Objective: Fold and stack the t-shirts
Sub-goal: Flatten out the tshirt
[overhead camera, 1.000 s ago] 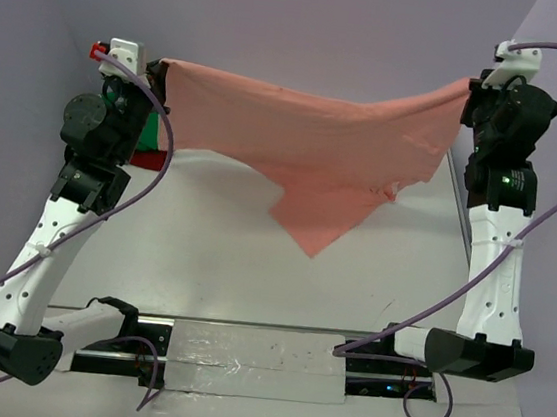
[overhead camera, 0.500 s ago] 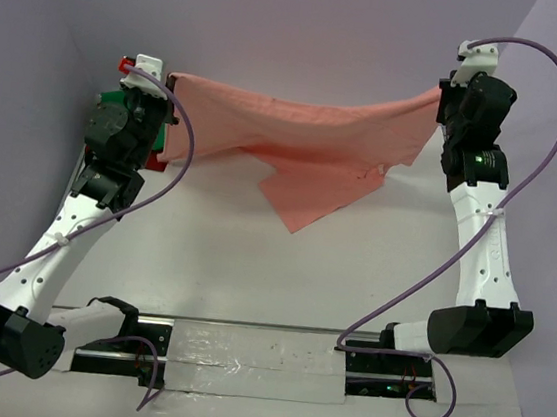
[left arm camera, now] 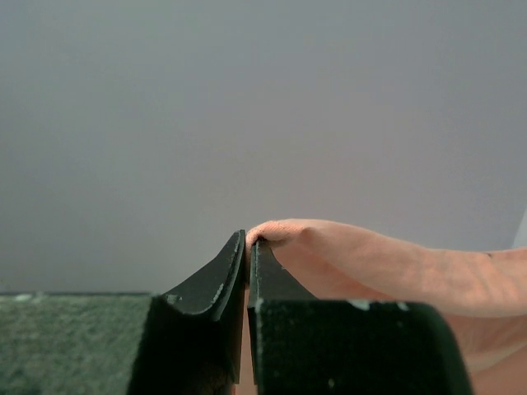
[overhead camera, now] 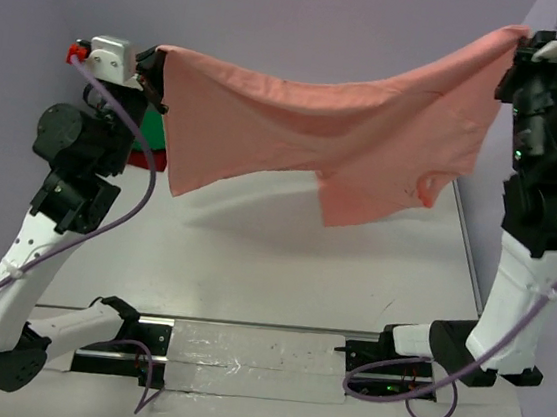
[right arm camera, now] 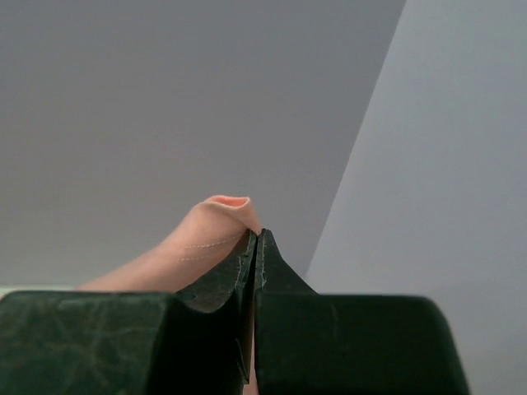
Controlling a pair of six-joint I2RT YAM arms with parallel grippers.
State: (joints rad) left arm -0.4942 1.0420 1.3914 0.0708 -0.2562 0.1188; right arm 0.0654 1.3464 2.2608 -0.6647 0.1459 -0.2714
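Left pincer (overhead camera: 160, 66) at ten o'clock and right pincer (overhead camera: 515, 54) at two each pinch a corner of the pink shirt (overhead camera: 336, 145), spread out above the table (overhead camera: 252, 266); next it probably must be laid flat for folding.

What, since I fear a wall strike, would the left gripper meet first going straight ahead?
Beyond the salmon-pink t-shirt pinched by the left gripper, only the plain wall lies ahead; how far is unclear.

Bright, soft, even light from above, cool greyish cast; a faint blurred shadow under the salmon-pink t-shirt (overhead camera: 366, 148) on the table (overhead camera: 251, 276); wrist views slightly soft close up
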